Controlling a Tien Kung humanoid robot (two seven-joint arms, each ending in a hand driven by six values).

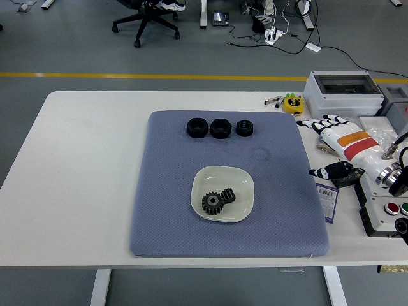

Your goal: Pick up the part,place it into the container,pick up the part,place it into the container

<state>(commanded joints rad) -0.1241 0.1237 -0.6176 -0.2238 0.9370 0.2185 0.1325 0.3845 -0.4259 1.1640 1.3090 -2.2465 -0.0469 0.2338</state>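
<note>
You are looking down on a white surface (83,166) with a blue-grey padded mat (172,217) laid across its middle. Near the centre of the mat sits a shallow cream dish (245,188), the container, and inside it lie two dark gears (217,201), touching one another. Along the far edge of the mat three black ring-shaped parts stand in a row, close together: a left nut (197,127), a middle nut (220,127) and a smaller right nut (245,127).

Your right robot hand (331,137) comes in from the right edge, off the mat and over the right side of the surface. It is white with black fingers, an orange patch on its back, and its fingers are spread loosely with nothing in them. No left hand shows.

Around that hand the surface is cluttered: a grey lidded box (341,89) at the far right, a small yellow object (292,103) just left of it, a white panel with coloured push buttons (389,213) at the near right, and a purple-edged tag (326,201) lying at the mat's right edge. The tag carries print, but it is too small to read. Beyond the surface lie a grey floor with a yellow line (146,76) and an office chair (148,19).
</note>
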